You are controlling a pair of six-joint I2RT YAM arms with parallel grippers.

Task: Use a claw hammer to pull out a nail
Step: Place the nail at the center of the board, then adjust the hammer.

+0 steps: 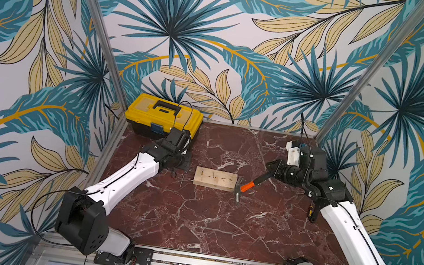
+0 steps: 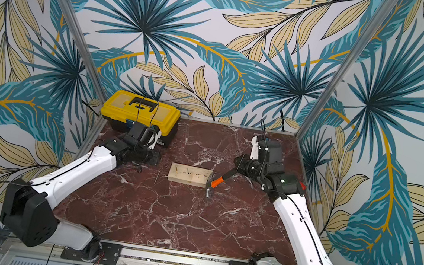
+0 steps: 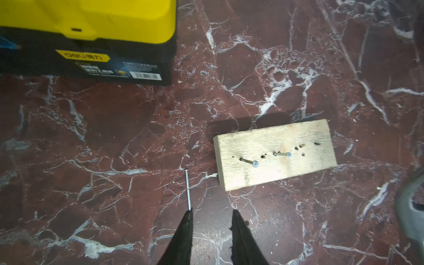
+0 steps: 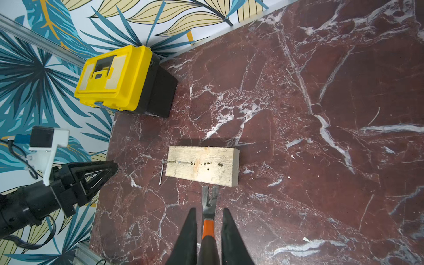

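Observation:
The claw hammer (image 1: 243, 188) (image 2: 214, 183) has its silver head in the air by the right end of the wooden block (image 1: 215, 180) (image 2: 189, 178). My right gripper (image 1: 270, 173) (image 4: 210, 208) is shut on its black lower shaft, and the forked claw (image 4: 209, 195) points at the block. Two nails (image 3: 249, 161) (image 3: 282, 154) stand tilted in the block (image 3: 309, 158). A loose nail (image 3: 188, 189) (image 1: 182, 181) lies flat on the table left of the block. My left gripper (image 3: 212, 211) (image 1: 186, 162) hangs open above it, and the nail's end meets one fingertip (image 3: 188, 214) in the left wrist view.
A yellow and black toolbox (image 1: 163, 116) (image 2: 140, 111) (image 4: 114, 78) stands shut in the far left corner, just behind my left wrist. The block (image 4: 202, 174) shows several bare nail holes. Metal frame posts and patterned walls close in the red marble table (image 1: 219, 225).

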